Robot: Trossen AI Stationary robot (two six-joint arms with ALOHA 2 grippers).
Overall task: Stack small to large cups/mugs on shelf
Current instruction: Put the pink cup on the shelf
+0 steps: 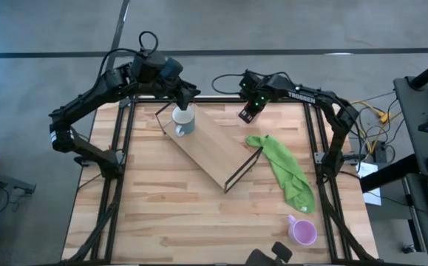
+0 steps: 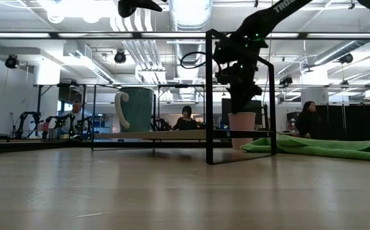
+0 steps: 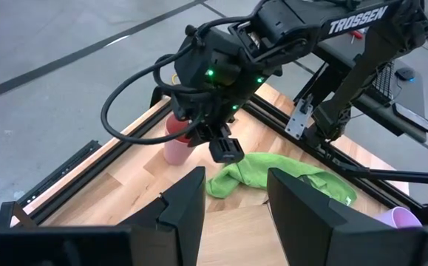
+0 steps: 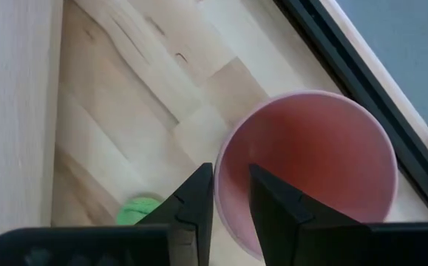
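Note:
A grey-teal mug (image 1: 183,120) stands upright on the far-left end of the light-wood shelf (image 1: 212,151); it also shows in the low view (image 2: 137,109). My left gripper (image 1: 191,94) is open and hovers just behind and above the mug. A salmon-pink cup (image 4: 310,170) stands on the table beyond the shelf's far-right side (image 2: 242,130). My right gripper (image 4: 232,171) points down at the cup's rim, both fingers just above it, with a narrow gap between them. A lilac mug (image 1: 302,232) stands near the table's front right.
A green cloth (image 1: 286,171) lies crumpled on the table right of the shelf. The shelf's black wire legs (image 2: 208,96) stand at its ends. A black frame (image 1: 313,140) runs along the table's edges. People show in the room behind the table.

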